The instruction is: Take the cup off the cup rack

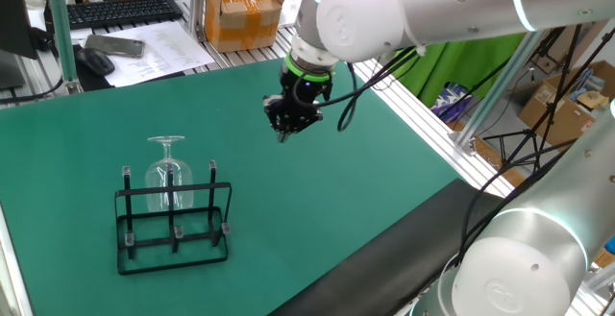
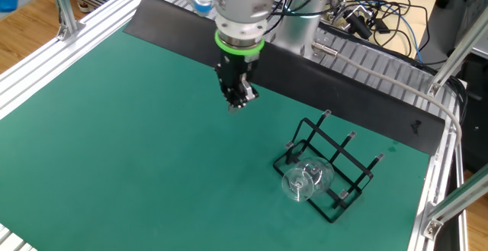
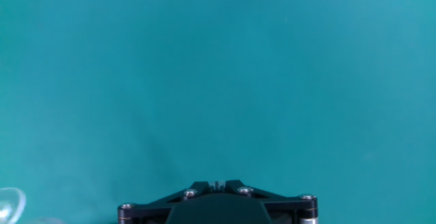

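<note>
The cup (image 1: 169,175) is a clear stemmed glass that hangs upside down on the cup rack (image 1: 173,222), foot up. The rack is a low black wire frame at the front left of the green mat. In the other fixed view the cup (image 2: 306,181) and rack (image 2: 333,163) sit at the right. My gripper (image 1: 284,133) hangs above the mat, well to the right of the rack and apart from it. Its fingers are together and hold nothing. It also shows in the other fixed view (image 2: 238,103). In the hand view the fingertips (image 3: 216,184) meet over bare mat, and a bit of glass (image 3: 9,202) shows at the lower left.
A cardboard box (image 1: 243,11), keyboard (image 1: 123,11) and mouse (image 1: 95,60) lie beyond the mat's far edge. Aluminium frame posts (image 1: 60,28) stand at the back. A black strip (image 1: 404,244) borders the mat near the robot base.
</note>
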You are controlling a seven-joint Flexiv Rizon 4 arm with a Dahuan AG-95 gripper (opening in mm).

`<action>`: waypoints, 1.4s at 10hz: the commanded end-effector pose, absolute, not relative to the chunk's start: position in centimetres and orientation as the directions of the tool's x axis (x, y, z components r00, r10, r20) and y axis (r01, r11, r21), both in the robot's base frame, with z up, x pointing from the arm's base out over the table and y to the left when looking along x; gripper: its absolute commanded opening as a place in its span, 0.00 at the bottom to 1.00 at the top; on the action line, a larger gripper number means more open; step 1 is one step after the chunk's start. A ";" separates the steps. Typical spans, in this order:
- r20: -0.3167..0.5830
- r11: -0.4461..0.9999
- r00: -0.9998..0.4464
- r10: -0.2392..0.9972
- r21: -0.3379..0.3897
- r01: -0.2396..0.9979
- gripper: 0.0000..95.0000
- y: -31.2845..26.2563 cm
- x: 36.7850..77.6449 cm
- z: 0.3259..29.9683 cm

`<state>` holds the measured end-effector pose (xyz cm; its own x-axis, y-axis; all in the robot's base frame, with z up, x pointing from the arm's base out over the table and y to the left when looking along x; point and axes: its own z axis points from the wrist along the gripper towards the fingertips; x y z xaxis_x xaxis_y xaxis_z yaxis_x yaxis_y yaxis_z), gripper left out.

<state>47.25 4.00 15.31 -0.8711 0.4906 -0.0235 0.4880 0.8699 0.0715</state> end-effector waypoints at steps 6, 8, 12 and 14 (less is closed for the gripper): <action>0.010 0.855 -0.859 0.513 0.088 0.511 0.00 7.5 49.1 16.7; 0.001 0.858 -0.861 0.509 0.073 0.508 0.00 8.4 48.3 17.0; 0.009 0.844 -0.846 0.532 0.068 0.532 0.00 11.2 44.5 17.4; 0.025 0.833 -0.836 0.548 0.076 0.548 0.00 12.3 43.6 18.1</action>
